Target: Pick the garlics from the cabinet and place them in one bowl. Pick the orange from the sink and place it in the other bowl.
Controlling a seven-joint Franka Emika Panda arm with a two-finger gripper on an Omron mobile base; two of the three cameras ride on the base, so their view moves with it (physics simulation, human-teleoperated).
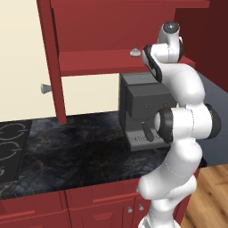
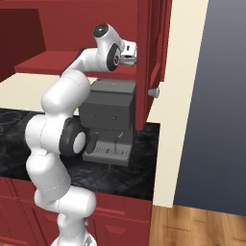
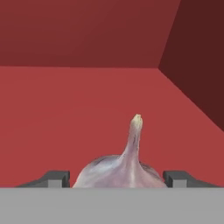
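Note:
A whitish-grey garlic (image 3: 120,168) with a pointed tip lies on the red shelf (image 3: 61,122) of the cabinet (image 1: 89,62), close up in the hand view. My gripper (image 3: 117,178) is open, with one dark fingertip (image 3: 54,178) on each side of the bulb. From the left base view another garlic (image 1: 135,52) sits on the shelf just left of my wrist. The right base view has my hand (image 2: 129,53) reaching into the cabinet (image 2: 146,62) beside its open door. The orange, sink and bowls are out of view.
A grey coffee machine (image 1: 142,111) (image 2: 108,120) stands on the dark stone counter (image 1: 67,151) right under the shelf. The cabinet door's silver knob (image 1: 45,88) (image 2: 153,92) sticks out. A stove top (image 1: 9,147) lies at the far left.

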